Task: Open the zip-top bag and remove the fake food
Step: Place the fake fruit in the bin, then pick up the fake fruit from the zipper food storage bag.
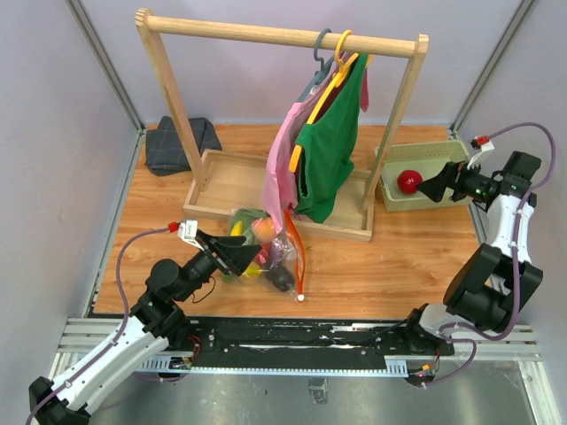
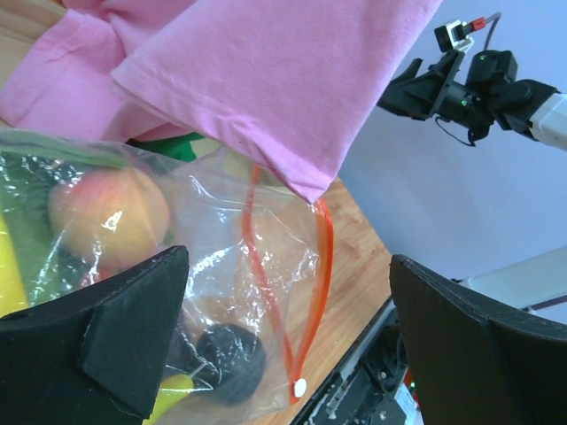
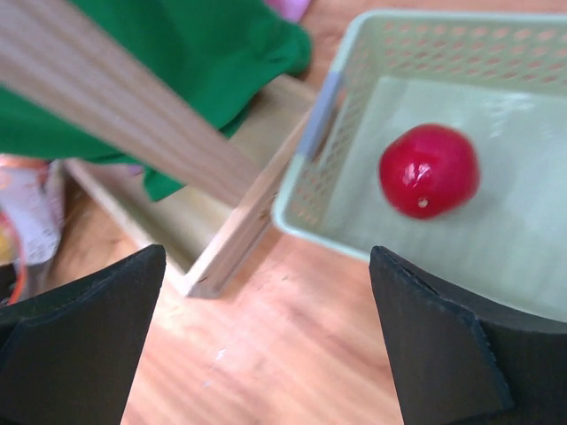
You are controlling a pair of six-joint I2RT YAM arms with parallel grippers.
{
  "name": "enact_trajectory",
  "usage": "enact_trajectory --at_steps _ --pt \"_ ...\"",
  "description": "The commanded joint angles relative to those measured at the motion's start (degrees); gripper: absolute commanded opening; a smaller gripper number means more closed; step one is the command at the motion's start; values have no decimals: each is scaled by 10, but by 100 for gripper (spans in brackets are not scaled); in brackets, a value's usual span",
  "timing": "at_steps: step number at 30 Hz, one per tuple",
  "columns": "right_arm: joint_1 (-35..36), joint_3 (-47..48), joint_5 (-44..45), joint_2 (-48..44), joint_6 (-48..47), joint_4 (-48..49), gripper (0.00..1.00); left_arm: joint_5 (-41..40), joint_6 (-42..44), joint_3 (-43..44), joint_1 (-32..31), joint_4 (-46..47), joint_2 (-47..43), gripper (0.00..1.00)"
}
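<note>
Bag: clear crinkly plastic zip-top bag (image 1: 276,261) (image 2: 221,266) with an orange-red zip strip (image 2: 324,266), lying near-centre on the bench under the soft pink cloth garment (image 2: 266,80).
Contents: smooth plastic fake food, including a peach (image 2: 111,212).
Basket: pale green perforated plastic basket (image 1: 443,152) (image 3: 319,115), far right, holding a glossy red round fruit (image 1: 408,181) (image 3: 430,170).
Left gripper (image 1: 244,255) (image 2: 288,257): spread wide, empty, just left of the bag.
Right gripper (image 1: 430,188) (image 3: 266,257): spread wide, empty, near the basket.
Surface: orange wood-grain bench (image 1: 399,257); pale lilac walls (image 1: 53,133).

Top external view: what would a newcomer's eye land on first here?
The wooden clothes rack dominates mid-table, a green garment and a pink garment hanging from it. Before its base lies the zip-top bag of colourful fake food, the open left gripper beside it. At right, a red fruit sits alone in a pale green basket by the open right gripper.
</note>
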Motion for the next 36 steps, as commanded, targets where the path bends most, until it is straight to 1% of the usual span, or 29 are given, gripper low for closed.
enact_trajectory --at_steps 1,4,7,10,14,16,19,24,26,30,36 --pt "-4 -56 -98 -73 -65 -72 99 29 -19 17 1 34 6 99" --pt "11 -90 -125 -127 -98 -77 98 26 -29 17 1 22 1 99" --pt "50 -119 -125 -183 -134 -88 99 17 -33 22 1 1 -2 98" --pt "126 -143 -97 -241 -152 -93 99 3 -26 35 1 -23 2 97" --pt "275 -159 -13 -285 -176 -100 99 -21 7 62 1 -58 21 96" --pt "340 -159 14 -285 -196 -109 99 -33 22 80 1 -83 37 96" --pt "389 -135 -9 -251 -254 -159 98 -46 40 100 1 -116 56 96" --pt "503 -124 52 -233 -360 -210 99 -85 55 104 0 -139 73 95" --pt "537 -124 62 -226 -398 -228 98 -103 59 106 0 -140 78 94" --pt "580 -126 81 -207 -438 -235 98 -127 77 118 1 -139 91 92" --pt "605 -122 81 -189 -429 -212 99 -145 101 139 1 -167 108 89"
